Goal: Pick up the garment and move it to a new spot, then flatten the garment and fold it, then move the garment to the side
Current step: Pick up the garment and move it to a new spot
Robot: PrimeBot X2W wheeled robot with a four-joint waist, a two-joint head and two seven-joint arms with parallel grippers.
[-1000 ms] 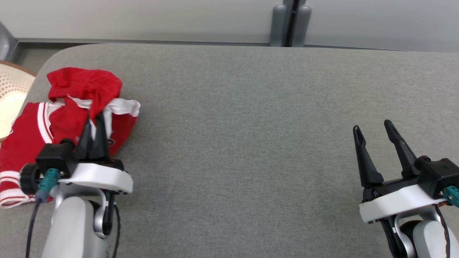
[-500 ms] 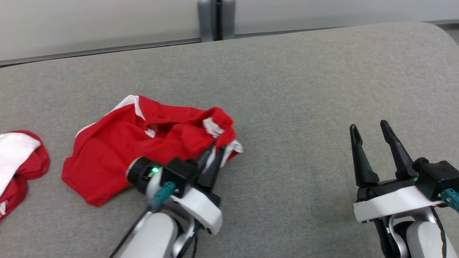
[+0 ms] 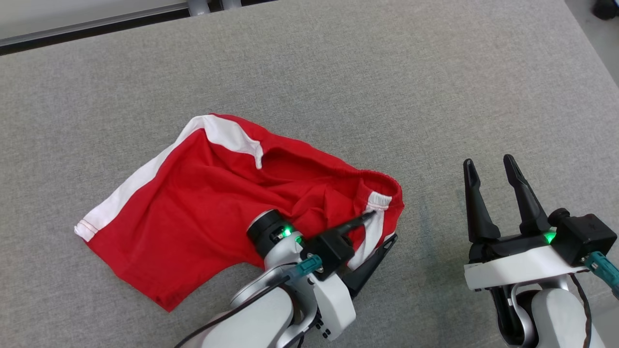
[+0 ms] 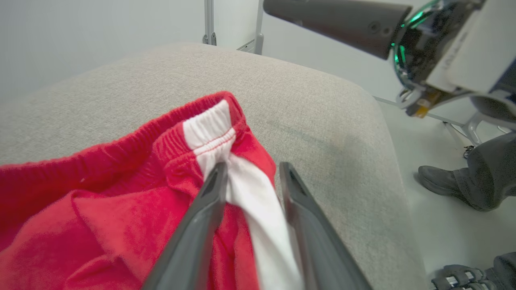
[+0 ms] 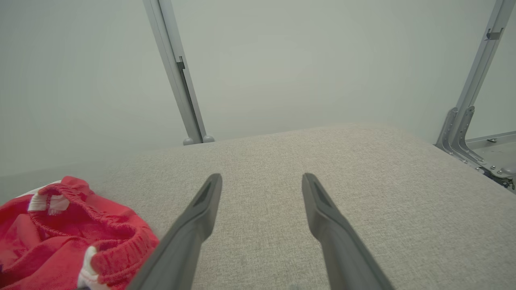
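The garment (image 3: 203,203) is a pair of red shorts with white side stripes, lying partly spread on the grey table (image 3: 338,72). My left gripper (image 3: 383,226) is at the right end of the waistband. Its fingers stand apart, and in the left wrist view the white stripe (image 4: 246,193) of the garment (image 4: 121,193) lies loosely between them at my left gripper (image 4: 252,166). My right gripper (image 3: 488,160) hovers open and empty over bare table right of the shorts. In the right wrist view, my right gripper (image 5: 262,177) has the garment (image 5: 60,237) at its lower left.
The table's right edge (image 3: 580,48) runs close beyond my right arm, with floor past it. A person's foot (image 4: 439,181) stands on that floor beside the table. A finger of my right gripper (image 4: 342,20) crosses the top of the left wrist view.
The head camera has turned, shifting the whole picture. The garment, bunched and held before, now lies more spread out. My left gripper's fingers have parted on the waistband. The right gripper stays open.
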